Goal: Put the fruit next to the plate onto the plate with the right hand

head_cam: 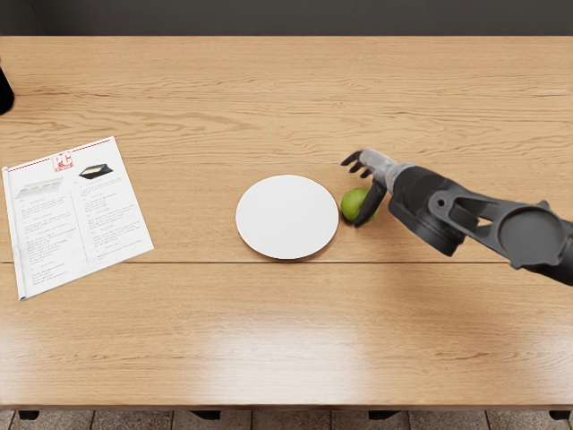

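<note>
A green round fruit (353, 203) lies on the wooden table just right of a white empty plate (286, 216). My right hand (363, 186) comes in from the right edge and sits over the fruit's right side. Its dark fingers (354, 162) spread above and behind the fruit, and the thumb (371, 206) hangs down against the fruit's right flank. The fruit still rests on the table and the fingers are not closed around it. A dark shape (4, 90) at the far left edge may be part of the left arm.
A printed instruction sheet (73, 213) lies flat on the left part of the table (286, 340). Bare wood surrounds the plate in front and behind.
</note>
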You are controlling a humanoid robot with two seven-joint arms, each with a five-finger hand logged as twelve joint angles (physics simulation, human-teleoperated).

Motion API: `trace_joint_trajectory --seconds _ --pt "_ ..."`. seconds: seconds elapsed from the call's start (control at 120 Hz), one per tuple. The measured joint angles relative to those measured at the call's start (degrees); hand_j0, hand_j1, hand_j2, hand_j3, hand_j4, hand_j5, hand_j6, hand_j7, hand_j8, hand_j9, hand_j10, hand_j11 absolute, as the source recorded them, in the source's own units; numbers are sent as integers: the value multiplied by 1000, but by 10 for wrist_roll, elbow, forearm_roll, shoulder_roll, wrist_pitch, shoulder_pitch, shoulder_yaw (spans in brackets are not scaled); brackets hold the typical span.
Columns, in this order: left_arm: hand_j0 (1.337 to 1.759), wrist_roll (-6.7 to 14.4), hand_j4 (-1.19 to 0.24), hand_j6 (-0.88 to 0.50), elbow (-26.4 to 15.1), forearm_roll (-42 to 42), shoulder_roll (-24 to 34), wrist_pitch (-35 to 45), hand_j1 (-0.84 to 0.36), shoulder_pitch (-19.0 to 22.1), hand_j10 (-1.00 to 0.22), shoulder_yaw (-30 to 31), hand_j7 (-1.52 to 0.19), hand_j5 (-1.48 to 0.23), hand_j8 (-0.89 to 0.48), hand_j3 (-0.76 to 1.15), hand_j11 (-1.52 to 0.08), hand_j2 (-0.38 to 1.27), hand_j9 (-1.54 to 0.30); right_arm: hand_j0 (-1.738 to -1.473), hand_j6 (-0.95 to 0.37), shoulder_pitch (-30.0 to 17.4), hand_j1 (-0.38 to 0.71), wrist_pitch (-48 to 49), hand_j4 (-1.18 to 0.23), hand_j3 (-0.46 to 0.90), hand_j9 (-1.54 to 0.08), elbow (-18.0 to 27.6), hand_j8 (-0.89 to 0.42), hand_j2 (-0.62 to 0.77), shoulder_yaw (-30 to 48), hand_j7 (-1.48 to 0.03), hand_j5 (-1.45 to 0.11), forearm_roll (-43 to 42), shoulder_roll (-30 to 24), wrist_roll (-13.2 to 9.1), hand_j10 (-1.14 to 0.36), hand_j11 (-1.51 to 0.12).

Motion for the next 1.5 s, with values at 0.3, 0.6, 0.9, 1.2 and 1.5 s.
trace_joint_trajectory --seconds 0.3,0.6,0.9,1.2,1.5 --pt "1658 0 0 0 0 0 0 0 349 0 0 0 0 0 0 0 0 0 0 -1658 -420 -1 137 -1 -418 0 -545 2 -419 -29 2 -543 -546 4 -3 0 -418 -544" --pt "1658 0 0 0 0 0 0 0 349 0 0 0 0 0 0 0 0 0 0 -1656 -479 -8 188 -1 -468 -3 -591 2 -404 -32 5 -594 -585 5 -3 1 -464 -592" --pt "1658 0 0 0 0 0 0 0 349 0 0 0 0 0 0 0 0 0 0 -1657 -523 -10 183 2 -477 0 -610 27 -437 57 74 -614 -611 9 -35 0 -477 -610" --pt "1658 0 0 0 0 0 0 0 349 0 0 0 0 0 0 0 0 0 0 -1658 -494 -12 219 4 -530 0 -688 55 -394 122 89 -690 -692 10 -50 0 -446 -691" --pt "1658 0 0 0 0 0 0 0 349 0 0 0 0 0 0 0 0 0 0 -1658 -537 -12 223 5 -568 0 -748 90 -428 253 89 -744 -750 11 -19 0 -484 -751"
